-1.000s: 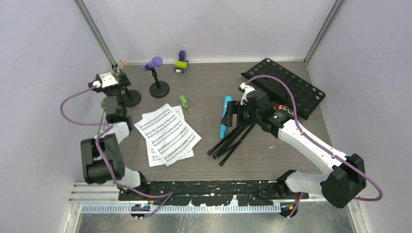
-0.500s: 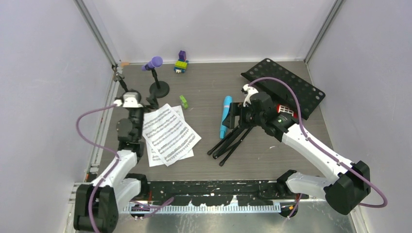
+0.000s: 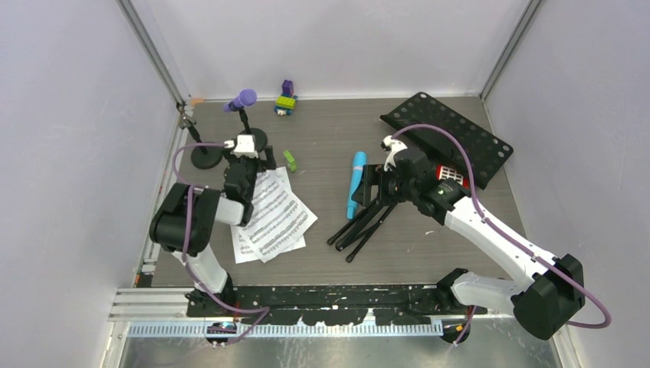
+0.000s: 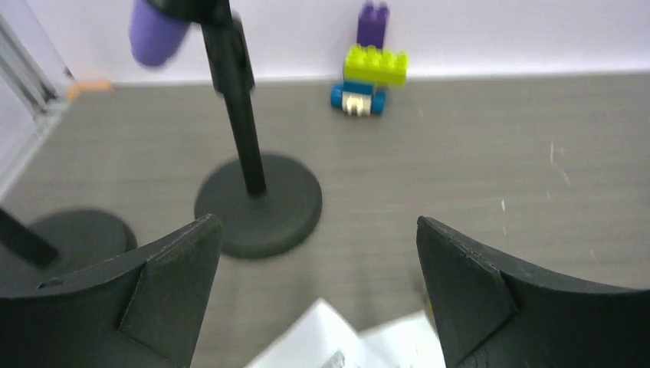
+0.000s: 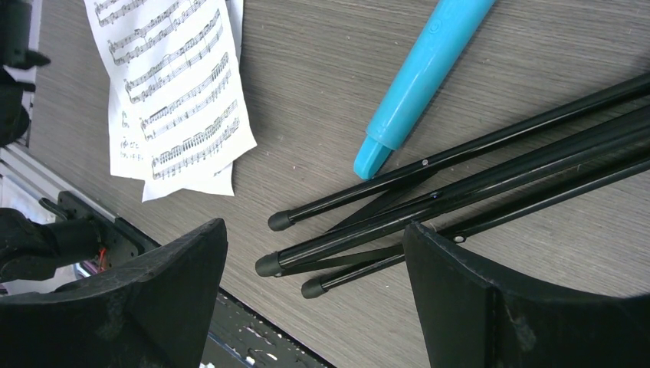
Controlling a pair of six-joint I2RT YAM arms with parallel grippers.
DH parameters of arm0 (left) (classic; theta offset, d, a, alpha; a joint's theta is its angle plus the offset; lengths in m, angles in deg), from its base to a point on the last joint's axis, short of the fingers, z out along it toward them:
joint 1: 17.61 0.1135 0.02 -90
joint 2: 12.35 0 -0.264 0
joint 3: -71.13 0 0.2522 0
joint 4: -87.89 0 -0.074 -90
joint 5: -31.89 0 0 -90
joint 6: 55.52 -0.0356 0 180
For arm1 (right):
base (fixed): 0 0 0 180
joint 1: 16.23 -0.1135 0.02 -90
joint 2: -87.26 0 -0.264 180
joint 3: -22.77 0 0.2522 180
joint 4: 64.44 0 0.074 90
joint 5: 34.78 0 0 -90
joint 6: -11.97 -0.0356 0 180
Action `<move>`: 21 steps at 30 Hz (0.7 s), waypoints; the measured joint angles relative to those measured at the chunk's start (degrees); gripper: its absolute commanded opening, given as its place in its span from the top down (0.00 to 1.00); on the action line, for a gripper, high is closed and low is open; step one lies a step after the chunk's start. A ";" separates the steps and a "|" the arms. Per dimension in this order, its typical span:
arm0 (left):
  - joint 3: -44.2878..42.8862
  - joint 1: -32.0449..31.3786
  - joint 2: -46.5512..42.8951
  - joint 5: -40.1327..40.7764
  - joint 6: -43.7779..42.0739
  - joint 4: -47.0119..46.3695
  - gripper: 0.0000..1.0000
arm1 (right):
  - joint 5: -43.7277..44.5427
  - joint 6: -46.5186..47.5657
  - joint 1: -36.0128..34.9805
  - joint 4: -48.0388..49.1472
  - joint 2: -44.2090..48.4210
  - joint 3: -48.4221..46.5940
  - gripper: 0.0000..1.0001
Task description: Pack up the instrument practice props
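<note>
**Left hand** (image 3: 259,158): jaws apart and empty, hanging over the far edge of the sheet music (image 3: 270,216). It faces the round base of the holder (image 4: 257,203) that carries the purple microphone (image 3: 244,100). A second, bare holder (image 3: 205,156) stands just to the left.

**Right hand** (image 5: 313,230): jaws apart, gripping nothing, above the folded tripod legs (image 5: 475,184). The cyan recorder (image 3: 356,181) lies flat beside them. The black perforated rack (image 3: 460,134) lies at the far right of the desk (image 3: 329,130).
</note>
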 measured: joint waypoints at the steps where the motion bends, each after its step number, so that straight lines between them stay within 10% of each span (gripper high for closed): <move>1: -2.03 0.00 1.55 0.52 -0.39 -0.79 0.00 | 0.00 0.02 0.00 0.00 0.00 0.00 0.11; 21: -17.79 8.09 16.44 -0.37 -0.11 -6.60 0.39 | 0.17 0.70 0.00 -0.09 -1.05 0.00 0.11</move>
